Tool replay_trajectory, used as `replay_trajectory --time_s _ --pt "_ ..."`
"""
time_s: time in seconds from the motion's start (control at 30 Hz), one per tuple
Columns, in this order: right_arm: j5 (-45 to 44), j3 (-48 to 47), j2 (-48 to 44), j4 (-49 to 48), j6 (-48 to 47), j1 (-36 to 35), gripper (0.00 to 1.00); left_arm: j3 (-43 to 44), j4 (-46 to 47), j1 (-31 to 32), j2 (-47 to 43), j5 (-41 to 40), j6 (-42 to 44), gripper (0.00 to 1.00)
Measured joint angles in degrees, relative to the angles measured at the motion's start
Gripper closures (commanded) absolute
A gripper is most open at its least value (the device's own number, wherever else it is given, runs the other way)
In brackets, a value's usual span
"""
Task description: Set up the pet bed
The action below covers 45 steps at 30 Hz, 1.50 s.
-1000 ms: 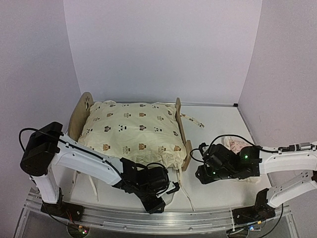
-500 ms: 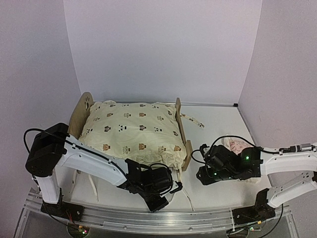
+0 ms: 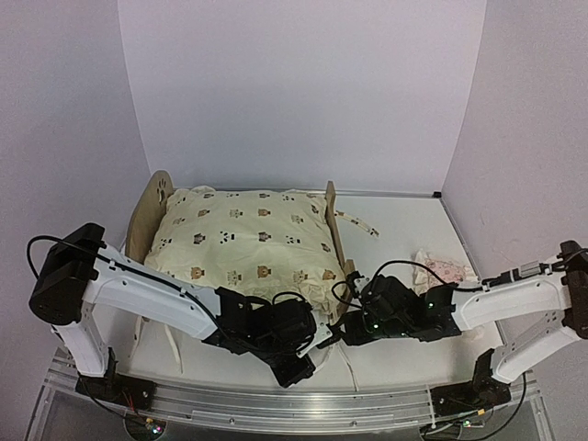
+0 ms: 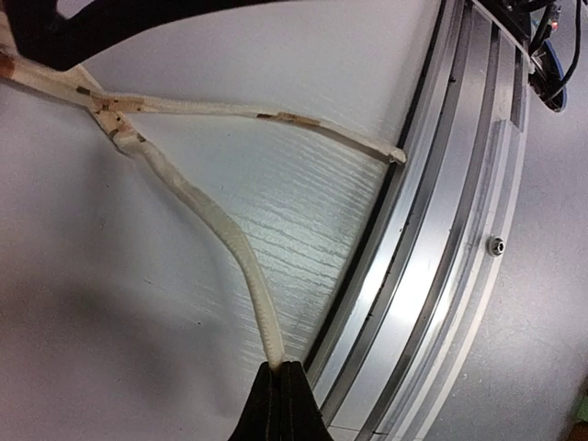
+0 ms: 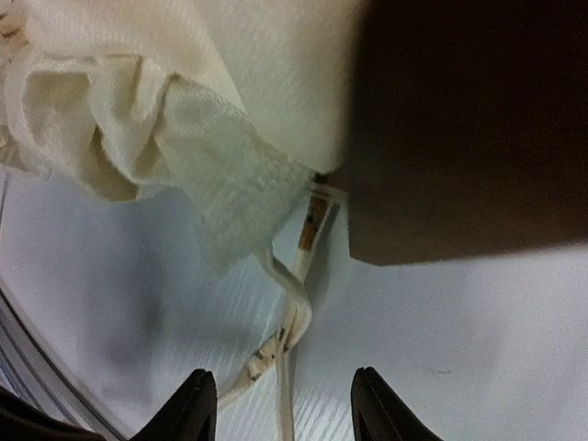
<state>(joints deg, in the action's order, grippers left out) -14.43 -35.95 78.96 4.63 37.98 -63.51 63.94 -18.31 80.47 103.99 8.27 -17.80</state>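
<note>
The pet bed stands at the left middle, its light-wood footboard facing right. A cream animal-print cushion lies on it. Two thin cream ties trail from the cushion's near right corner onto the table. My left gripper is shut on the end of one tie, close to the table's near rail; from above, the left gripper sits just below that corner. My right gripper is open, its jaws on either side of the crossed ties, below the cushion ruffle and the footboard.
A small pink ruffled pillow lies on the table to the right of the bed. The metal rail runs along the near table edge beside my left gripper. Another tie lies beyond the footboard. White walls enclose the back and sides.
My left gripper has shut on the tie's end. My right arm has moved left to the bed's near right corner, its jaws now wider, leaving more of the pink pillow uncovered.
</note>
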Motion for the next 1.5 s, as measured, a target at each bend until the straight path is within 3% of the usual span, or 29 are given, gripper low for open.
replay_trajectory --time_s 0.47,1.0,1.27,1.5 --pt "-5.52 0.32 7.83 -16.66 -2.35 0.20 0.59 -0.33 1.92 0.00 -0.32 0.00 0.00 1.00" --pt "-8.60 2.36 10.26 -24.40 -5.14 0.14 0.67 -1.36 2.55 0.00 -1.03 0.13 -0.13 1.00" --pt "-9.79 2.70 10.53 -23.75 -5.38 -1.88 0.55 -1.82 2.99 0.00 -1.61 0.09 -0.17 1.00" --pt "-11.18 6.82 6.23 -19.19 -6.23 -5.17 0.55 -1.86 3.54 0.00 -3.06 -0.02 -0.20 1.00"
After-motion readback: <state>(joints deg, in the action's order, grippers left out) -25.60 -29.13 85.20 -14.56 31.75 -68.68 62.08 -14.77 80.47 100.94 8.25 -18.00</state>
